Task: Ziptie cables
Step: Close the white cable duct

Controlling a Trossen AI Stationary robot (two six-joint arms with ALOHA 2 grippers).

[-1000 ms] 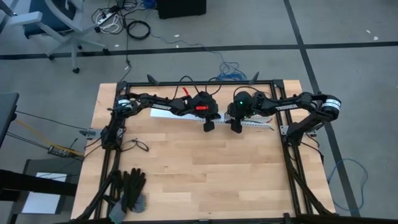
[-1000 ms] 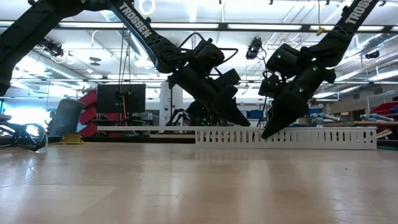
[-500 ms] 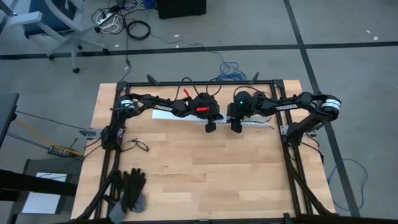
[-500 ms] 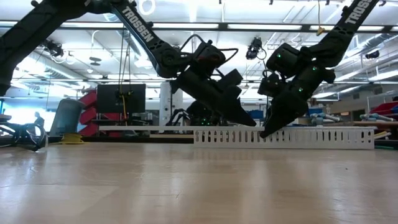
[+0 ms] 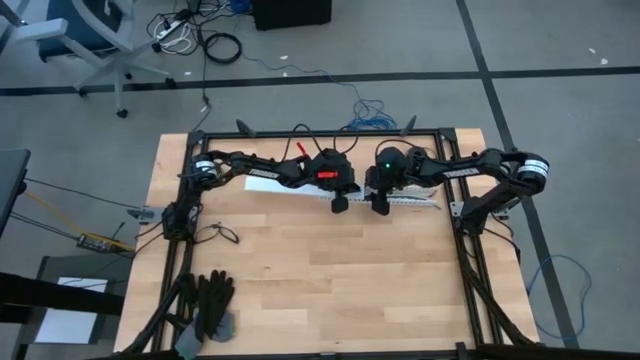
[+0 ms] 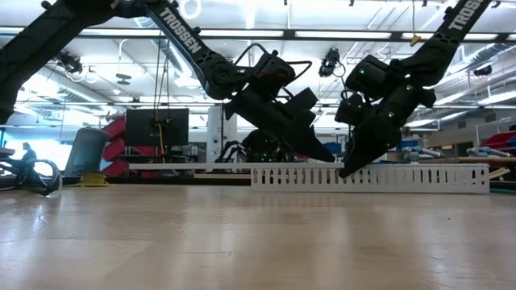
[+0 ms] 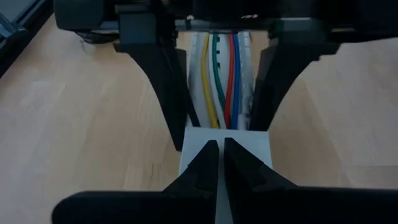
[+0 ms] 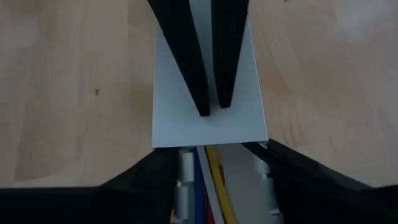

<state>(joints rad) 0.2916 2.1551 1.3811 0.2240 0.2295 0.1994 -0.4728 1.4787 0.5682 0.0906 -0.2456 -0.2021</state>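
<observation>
Two grippers meet over the white slotted channel at the worktop's far side.

Both arms reach inward along the pale wooden worktop (image 5: 330, 270). The left gripper (image 7: 219, 163) has its fingers pressed together, tips resting on a flat white cover piece (image 7: 225, 149) atop the channel (image 6: 419, 177). The right gripper (image 7: 217, 81) faces it with fingers spread apart, straddling the channel walls; whether it grips the walls cannot be told. Inside the channel lie the cables (image 7: 222, 74), thin smooth wires running lengthwise side by side: white, yellow, green, red, blue. The channel is long, rigid plastic with a comb of narrow slots along its side. Black gloves (image 5: 212, 300) lie at the near left corner.
</observation>
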